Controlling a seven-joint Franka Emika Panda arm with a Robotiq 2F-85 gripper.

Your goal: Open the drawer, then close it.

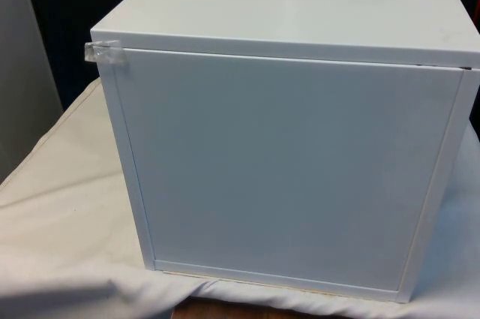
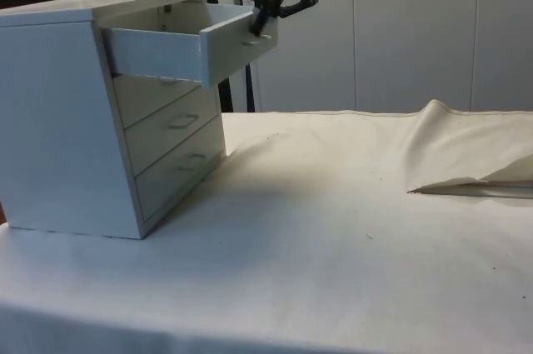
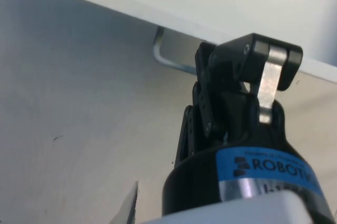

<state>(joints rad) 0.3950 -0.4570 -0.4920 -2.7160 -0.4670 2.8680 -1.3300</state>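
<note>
On white cloth (image 2: 333, 237), chest (image 2: 75, 121).

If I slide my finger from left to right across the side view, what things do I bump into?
White chest of drawers → its pulled-out top drawer → black two-finger gripper at that drawer's handle → bare cream tablecloth → rumpled fold of the cloth.

White chest (image 1: 292, 161) — black end effector (image 2: 265, 22)
</note>
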